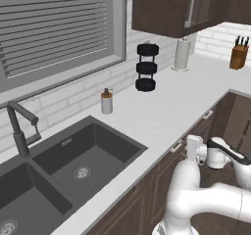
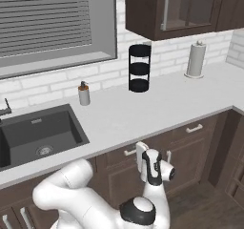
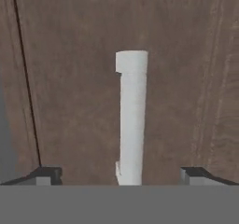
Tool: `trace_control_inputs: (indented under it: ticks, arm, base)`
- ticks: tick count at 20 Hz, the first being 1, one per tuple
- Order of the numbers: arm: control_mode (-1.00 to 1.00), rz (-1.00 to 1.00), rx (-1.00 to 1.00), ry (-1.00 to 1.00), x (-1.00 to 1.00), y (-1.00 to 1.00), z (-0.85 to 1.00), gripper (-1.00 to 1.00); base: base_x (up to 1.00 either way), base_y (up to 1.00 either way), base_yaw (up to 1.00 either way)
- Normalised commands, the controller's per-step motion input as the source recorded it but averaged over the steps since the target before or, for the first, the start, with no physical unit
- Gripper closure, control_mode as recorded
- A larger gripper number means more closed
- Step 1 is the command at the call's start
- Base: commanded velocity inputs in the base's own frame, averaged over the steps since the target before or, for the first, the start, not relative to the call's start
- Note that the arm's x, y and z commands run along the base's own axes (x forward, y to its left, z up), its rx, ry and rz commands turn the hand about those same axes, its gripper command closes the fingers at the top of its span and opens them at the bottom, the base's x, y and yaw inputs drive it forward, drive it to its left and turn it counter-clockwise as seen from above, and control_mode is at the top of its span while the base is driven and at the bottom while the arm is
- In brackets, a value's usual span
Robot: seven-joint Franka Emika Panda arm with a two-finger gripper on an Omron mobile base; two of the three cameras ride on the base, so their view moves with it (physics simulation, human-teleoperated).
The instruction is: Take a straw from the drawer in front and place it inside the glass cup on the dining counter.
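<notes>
Gripper (image 3: 119, 174) is seen with jaws spread wide, nothing held, one dark tip to each side of the drawer handle (image 3: 131, 118) in the hand view. The handle is centred between the tips, its long axis running straight away from them up the picture, so the jaws straddle it across its short width. It is a pale bar with small end mounts, set on the dark brown wood front of the drawer (image 3: 74, 87). A thin seam is seen along the left of that front. Contact between tips and bar cannot be told; the bar looks just ahead.

In the right base view the hand is placed just under the front edge of the white countertop (image 2: 143, 113), against the drawer row. The drawer is judged shut, so no straw can be checked. A straight advance and a squeeze on the bar are judged to be what is called for.
</notes>
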Motion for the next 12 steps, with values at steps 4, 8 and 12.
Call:
trace_control_inputs:
  ticks: [4, 8, 12]
  arm:
    - [-1.0, -0.09, 0.0, 0.0, 0.43, 0.0, -0.25, -1.0]
    - [-1.0, -0.08, 0.0, 0.0, 0.35, 0.0, -0.26, -1.0]
    - [-1.0, -0.07, 0.0, 0.01, 0.32, 0.0, -0.29, -1.0]
  base:
    - [0.0, 0.0, 0.0]
    - [0.0, 0.0, 0.0]
    - [0.0, 0.0, 0.0]
